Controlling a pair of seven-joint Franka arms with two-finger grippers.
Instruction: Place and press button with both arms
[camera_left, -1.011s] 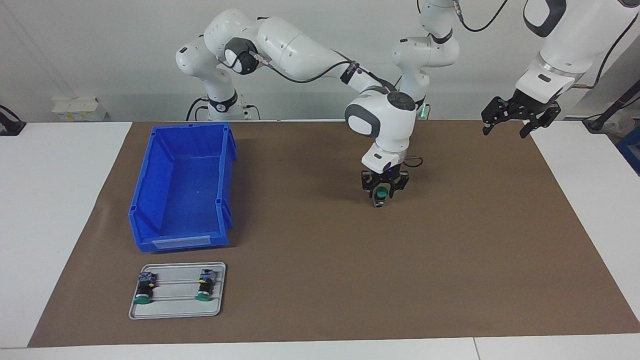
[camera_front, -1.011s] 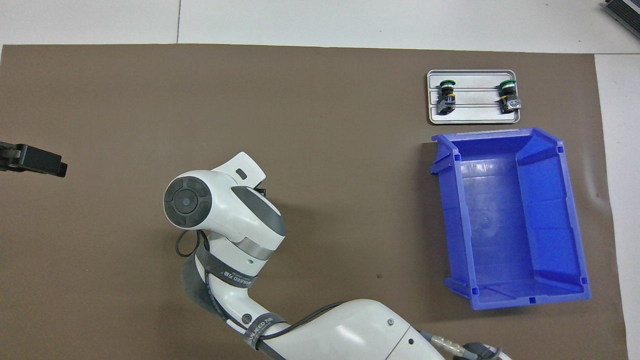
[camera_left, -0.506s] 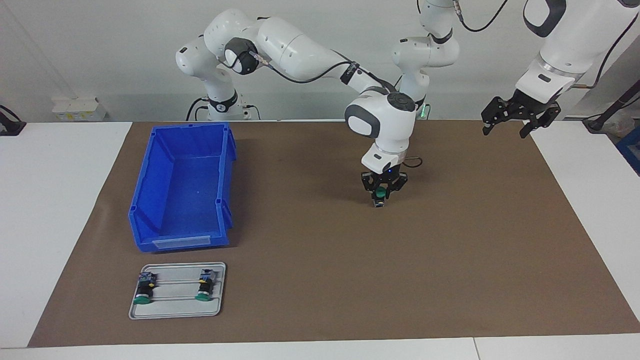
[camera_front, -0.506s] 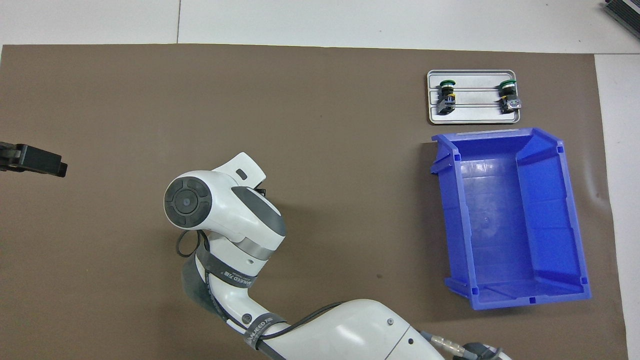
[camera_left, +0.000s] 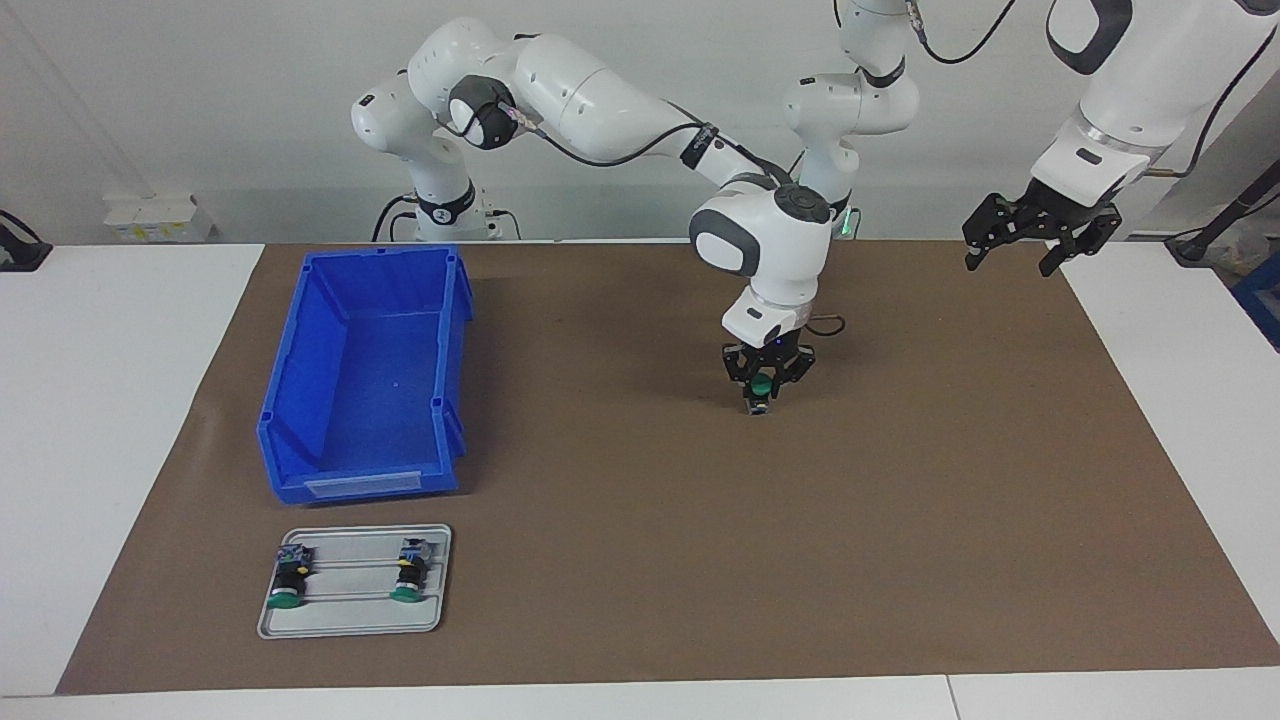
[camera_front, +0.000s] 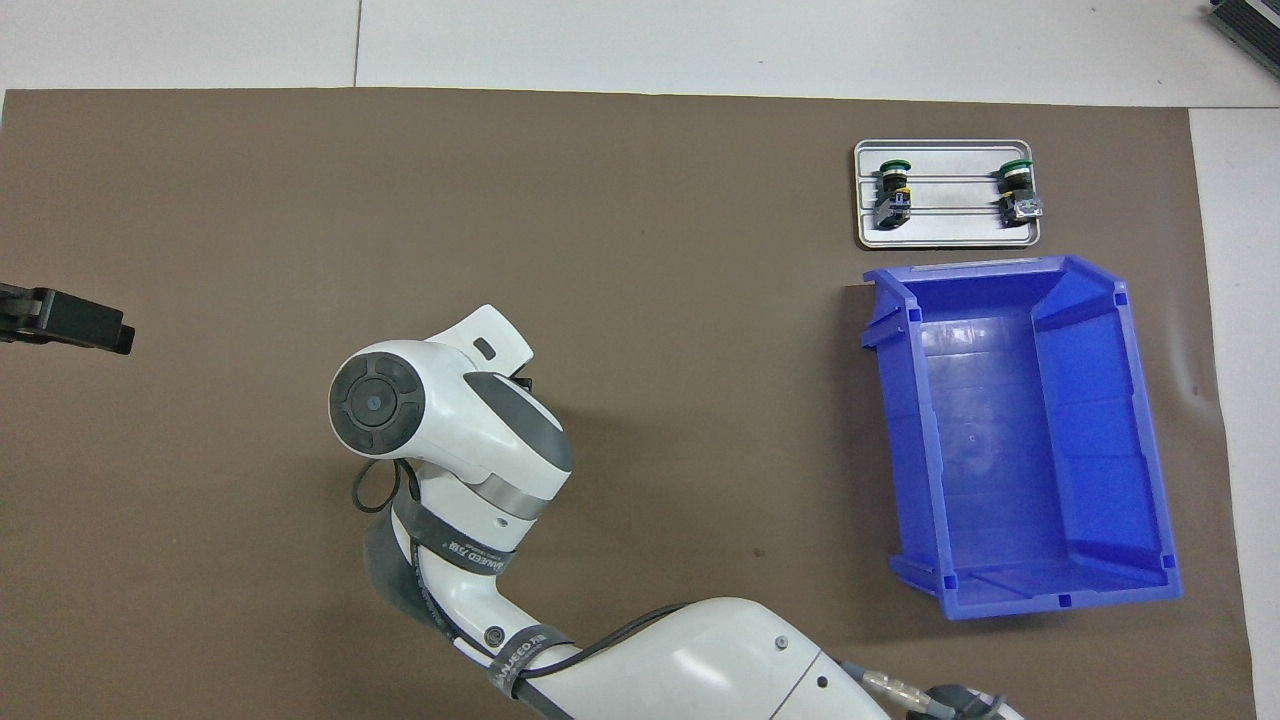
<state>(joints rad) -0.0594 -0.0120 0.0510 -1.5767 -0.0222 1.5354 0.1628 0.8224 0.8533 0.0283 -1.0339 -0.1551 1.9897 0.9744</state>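
Small green-capped push-button (camera_left: 762, 385) with black body: clamped in right gripper's (camera_left: 762, 392) black fingers, low over the brown mat (camera_left: 640, 560), mid-counter; contact with mat unclear. Hidden overhead by the white wrist. Left gripper (camera_left: 1010, 252) hangs over the mat's corner at the left arm's end, fingers spread wide, waiting. Glossy blue plastic bin (camera_left: 300, 400) and ribbed grey metal tray (camera_left: 350, 620) with two similar switches (camera_left: 288, 582) sit at the right arm's end.

Since a second ago the right gripper (camera_left: 762, 392) narrows its fingers around the green-capped button (camera_left: 762, 384) above the brown mat (camera_left: 640, 560), links drawn in closer, and it stays at the same height as before.
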